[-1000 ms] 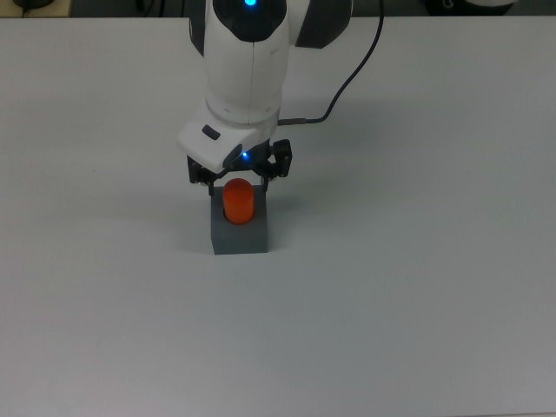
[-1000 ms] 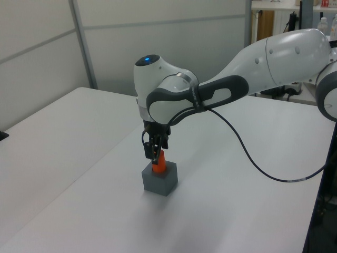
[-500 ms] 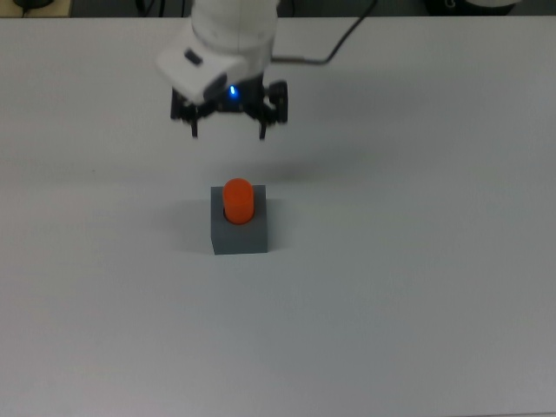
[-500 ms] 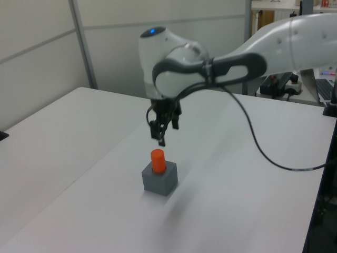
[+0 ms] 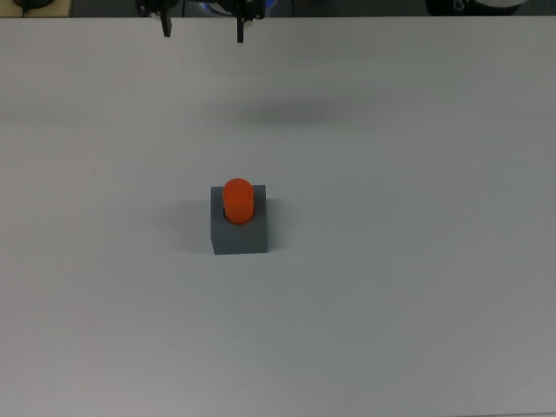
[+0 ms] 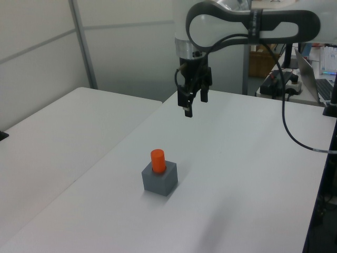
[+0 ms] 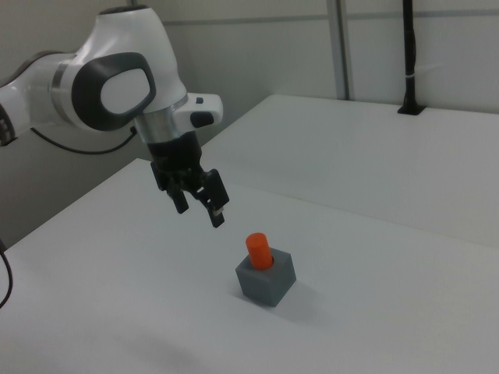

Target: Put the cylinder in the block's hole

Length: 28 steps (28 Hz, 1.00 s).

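Jaws lifted well clear, spread wide, empty | cylinder (image 6: 157, 160) upright in block (image 6: 159, 179)

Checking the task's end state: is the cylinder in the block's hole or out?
In. The cylinder stands upright from the block's top, its base sunk inside; the gripper hangs empty, well clear.

Overhead view — two oblique side views
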Each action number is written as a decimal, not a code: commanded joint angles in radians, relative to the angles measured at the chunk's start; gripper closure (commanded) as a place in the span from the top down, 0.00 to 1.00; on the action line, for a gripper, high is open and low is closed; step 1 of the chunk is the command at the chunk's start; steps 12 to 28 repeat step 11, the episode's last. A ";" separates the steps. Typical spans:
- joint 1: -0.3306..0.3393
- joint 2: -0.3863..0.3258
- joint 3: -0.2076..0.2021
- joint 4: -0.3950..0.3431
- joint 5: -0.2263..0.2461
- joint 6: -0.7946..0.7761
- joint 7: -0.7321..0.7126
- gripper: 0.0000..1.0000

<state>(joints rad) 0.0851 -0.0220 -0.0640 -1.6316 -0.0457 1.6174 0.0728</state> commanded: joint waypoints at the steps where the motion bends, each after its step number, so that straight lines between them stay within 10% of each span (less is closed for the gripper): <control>1: 0.025 -0.027 -0.010 -0.089 0.004 0.070 0.018 1.00; 28: 0.033 -0.029 -0.013 -0.116 0.003 0.141 0.030 1.00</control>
